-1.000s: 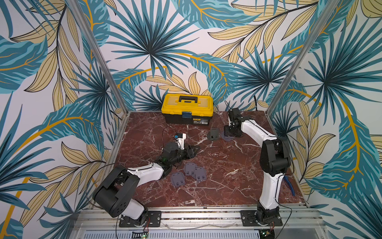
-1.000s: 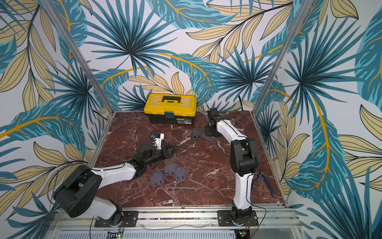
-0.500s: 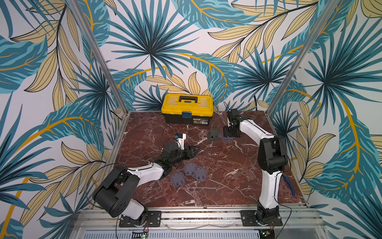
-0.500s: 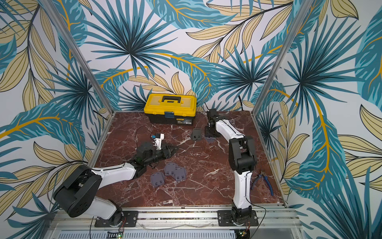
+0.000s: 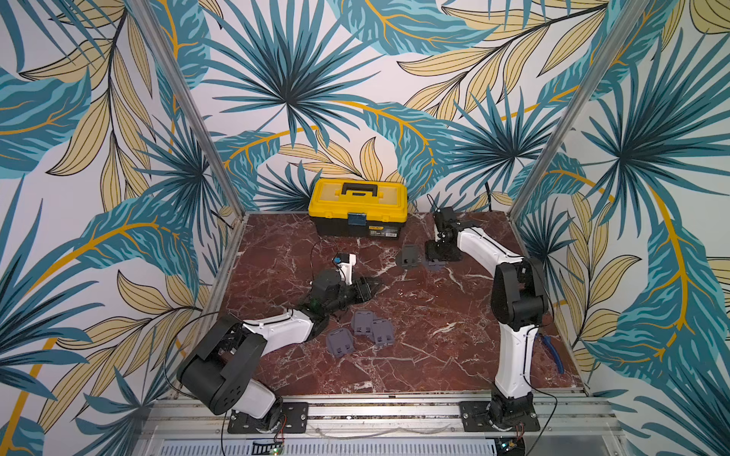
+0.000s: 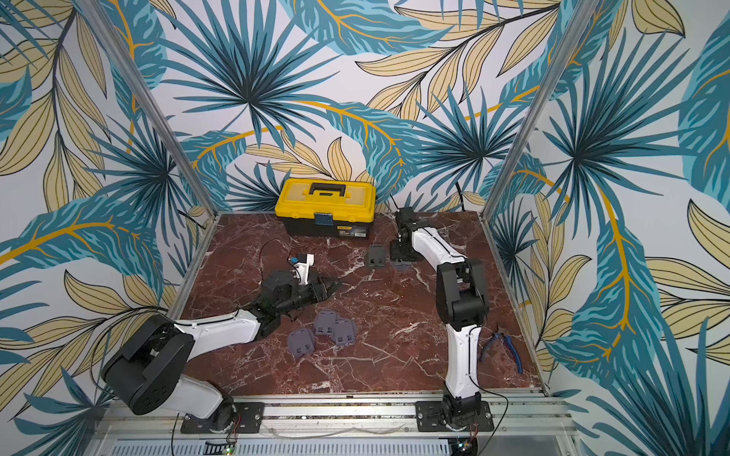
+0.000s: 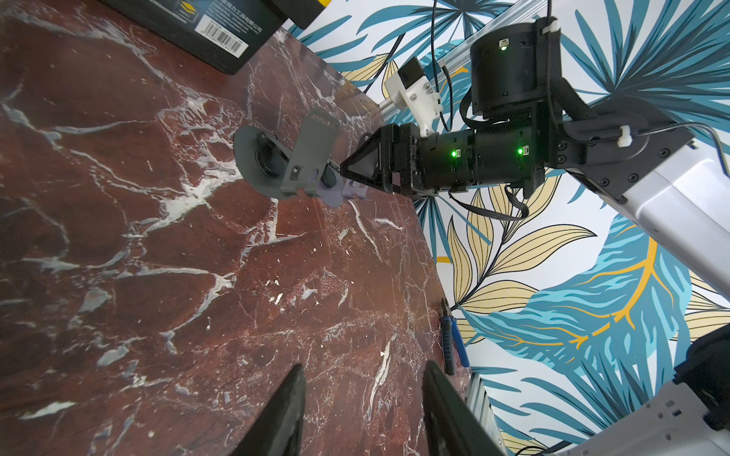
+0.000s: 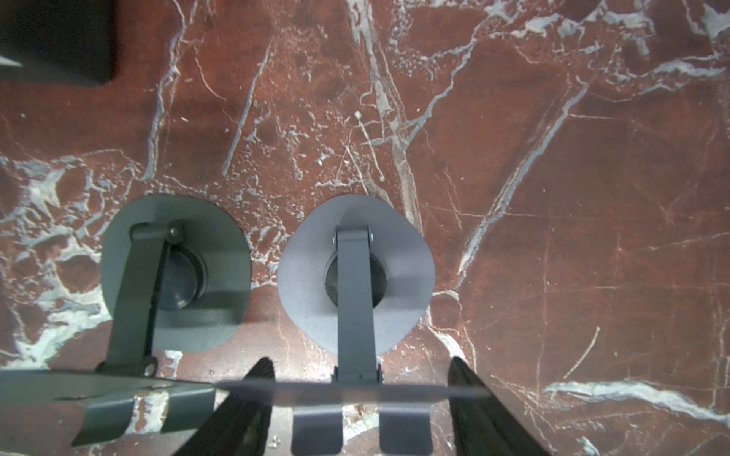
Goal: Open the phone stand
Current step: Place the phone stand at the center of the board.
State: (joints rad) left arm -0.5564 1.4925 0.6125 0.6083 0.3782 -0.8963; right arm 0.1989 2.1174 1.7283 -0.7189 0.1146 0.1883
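Table (image 5: 434, 355): marble, work floor.
Toolbox (image 5: 357, 207) at back wall, lid shut, contents hidden; clear of work.
My right claw (image 8: 360, 362) far back, fingers apart, straddling raised plate of pale phone stand (image 8: 308, 284); base flat, stand looks opened.
Dark stand (image 8: 221, 276) just beside it, also opened.
My left claw (image 7: 364, 366) apart, empty, raised mid-table.
Folded stands (image 5: 365, 331) near it, likely queued.
Pliers (image 6: 505, 347) at right edge.
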